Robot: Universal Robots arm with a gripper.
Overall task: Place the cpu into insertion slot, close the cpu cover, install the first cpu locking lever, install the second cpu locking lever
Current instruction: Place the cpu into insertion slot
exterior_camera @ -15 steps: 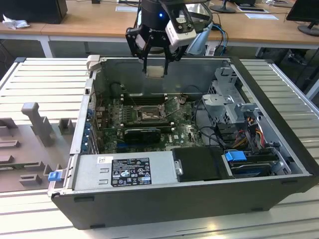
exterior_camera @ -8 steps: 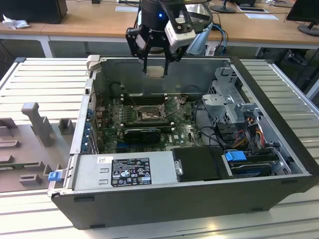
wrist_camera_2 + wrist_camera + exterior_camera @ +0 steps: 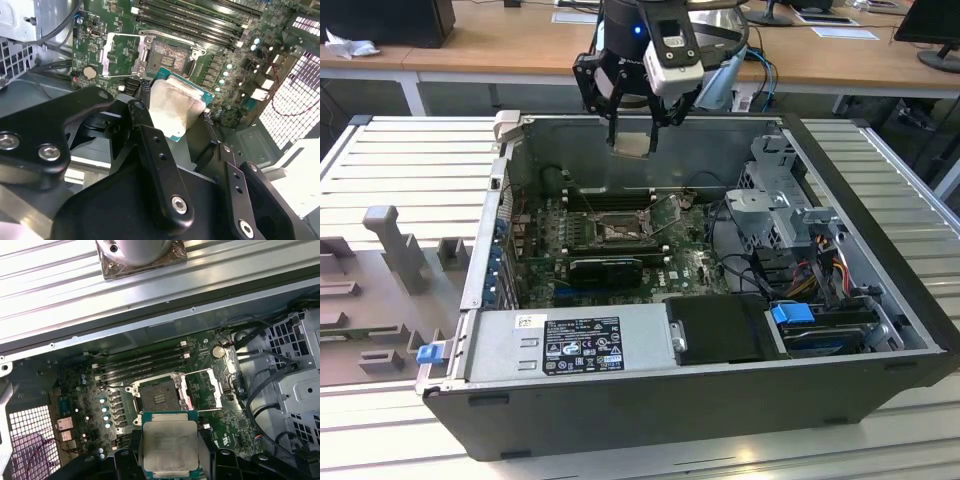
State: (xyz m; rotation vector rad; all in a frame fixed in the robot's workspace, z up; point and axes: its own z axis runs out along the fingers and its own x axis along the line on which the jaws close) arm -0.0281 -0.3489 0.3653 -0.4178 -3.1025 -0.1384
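- I see the open computer case [image 3: 650, 400] lying on the slatted table [image 3: 410, 150], with the green motherboard [image 3: 695, 262] inside.
- My gripper [image 3: 632, 140] hangs above the case, its fingers clamped on the cpu's edges.
- The cpu cover [image 3: 185, 389] is swung open beside the insertion slot [image 3: 159, 396], which lies bare.
- The cpu [image 3: 170, 445] is held in the air above the board, silver top facing both wrist views.

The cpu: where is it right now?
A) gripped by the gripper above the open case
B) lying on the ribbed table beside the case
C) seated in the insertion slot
A: the gripper holds the cpu above the case, and the insertion slot is bare, its cpu cover swung open.
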